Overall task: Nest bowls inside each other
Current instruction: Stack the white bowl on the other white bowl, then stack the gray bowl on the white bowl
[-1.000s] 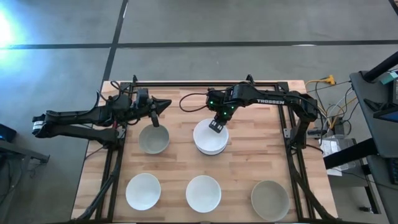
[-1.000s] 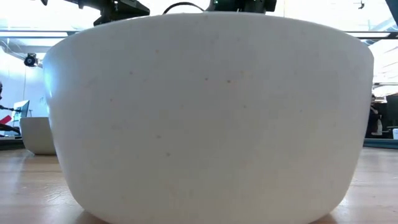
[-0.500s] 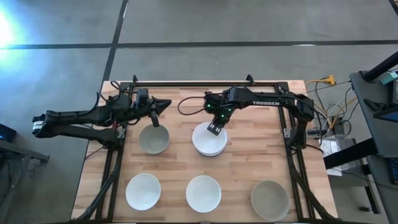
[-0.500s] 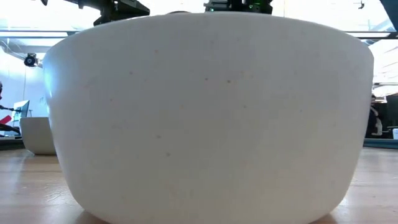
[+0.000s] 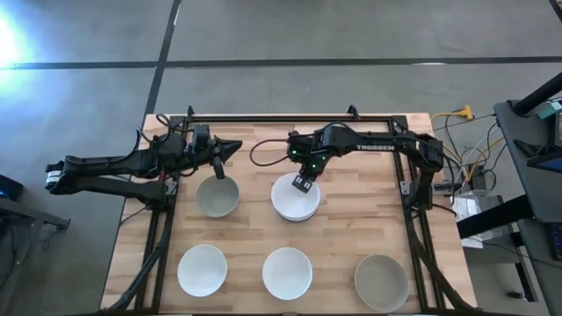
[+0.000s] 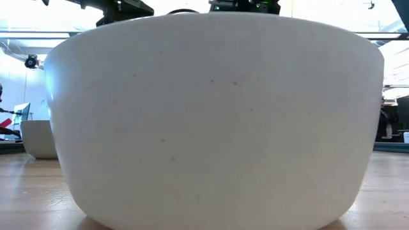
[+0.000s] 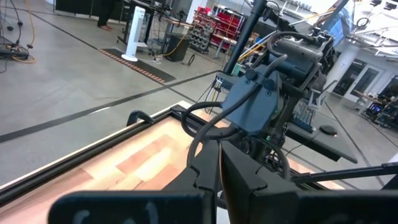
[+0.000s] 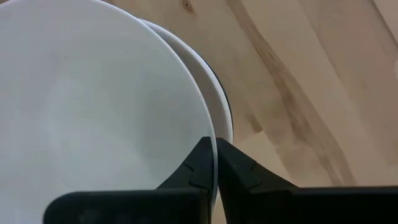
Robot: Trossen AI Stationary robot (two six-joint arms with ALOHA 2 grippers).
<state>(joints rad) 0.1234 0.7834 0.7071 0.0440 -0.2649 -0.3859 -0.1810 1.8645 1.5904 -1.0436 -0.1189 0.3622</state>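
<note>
The wooden table (image 5: pixel 351 215) carries several bowls seen from above. Near its centre sits the nested stack of white bowls (image 5: pixel 296 200), the largest item; the right wrist view shows a dark rim beneath the white ones (image 8: pixel 219 93). At about nine o'clock from the stack, well apart, lies a grey-beige bowl (image 5: pixel 217 196). Along the six o'clock edge stand three single bowls: a white bowl at seven o'clock (image 5: pixel 202 269), a white bowl at six o'clock (image 5: pixel 287 271), which fills the low view (image 6: pixel 211 121), and a grey-beige bowl at five o'clock (image 5: pixel 381 281).

The right gripper (image 5: pixel 303 184) sits at the stack's twelve o'clock rim, its fingers (image 8: pixel 239 171) pinching the top bowl's edge (image 8: pixel 212 152), one inside and one outside the wall. The left gripper (image 5: pixel 219 172) is high above the twelve o'clock rim of the grey-beige bowl at nine o'clock; its fingers (image 7: pixel 249 180) are pressed together.
</note>
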